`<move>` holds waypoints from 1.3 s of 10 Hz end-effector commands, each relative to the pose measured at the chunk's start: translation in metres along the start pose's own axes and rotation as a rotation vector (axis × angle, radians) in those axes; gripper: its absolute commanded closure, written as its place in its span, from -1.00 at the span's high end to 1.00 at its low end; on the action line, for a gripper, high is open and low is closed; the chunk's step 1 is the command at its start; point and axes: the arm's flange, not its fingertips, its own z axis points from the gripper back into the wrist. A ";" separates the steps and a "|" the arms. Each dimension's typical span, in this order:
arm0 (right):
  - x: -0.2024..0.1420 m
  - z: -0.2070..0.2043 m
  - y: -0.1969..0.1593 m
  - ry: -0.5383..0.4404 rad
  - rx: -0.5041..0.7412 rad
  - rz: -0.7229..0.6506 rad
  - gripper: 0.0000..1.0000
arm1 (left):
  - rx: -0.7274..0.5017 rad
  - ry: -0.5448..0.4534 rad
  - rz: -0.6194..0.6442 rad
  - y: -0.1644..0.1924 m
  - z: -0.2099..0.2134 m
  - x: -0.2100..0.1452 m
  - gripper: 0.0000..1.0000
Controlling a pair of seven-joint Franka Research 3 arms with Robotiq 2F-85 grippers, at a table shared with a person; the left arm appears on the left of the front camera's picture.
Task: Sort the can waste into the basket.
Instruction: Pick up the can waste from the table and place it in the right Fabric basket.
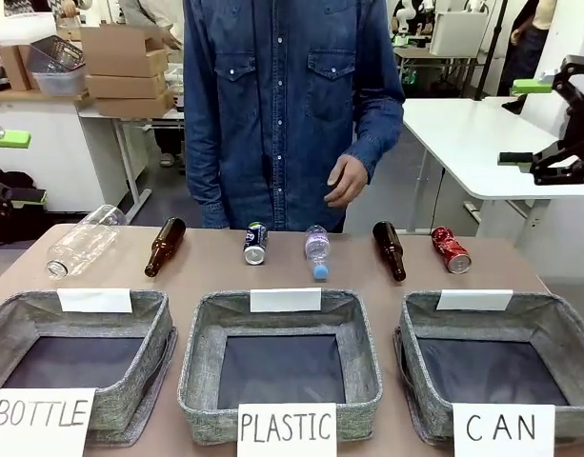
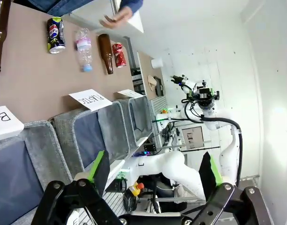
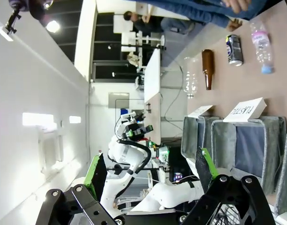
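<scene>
Dark can (image 1: pixel 255 243) and red can (image 1: pixel 451 249), likely light, dentable and roll-prone, lie at the far edge of the surface (image 1: pixel 201 274), best gripped mid-body; left hand (image 2: pixel 155 161) and right hand (image 3: pixel 150 159) gape wide.

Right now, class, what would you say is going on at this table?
Nothing is being handled yet. The dark blue metal drink can and the red metal drink can lie on the brown table in a row with bottles. The grey woven basket signed CAN is empty. The left gripper and the right gripper are open, holding nothing, away from the cans. A person in a denim shirt stands behind the table, one hand hanging free.
</scene>
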 end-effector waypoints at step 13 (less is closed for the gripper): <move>0.004 -0.005 0.000 -0.003 0.027 0.031 1.00 | 0.109 0.273 0.157 0.011 -0.114 0.080 1.00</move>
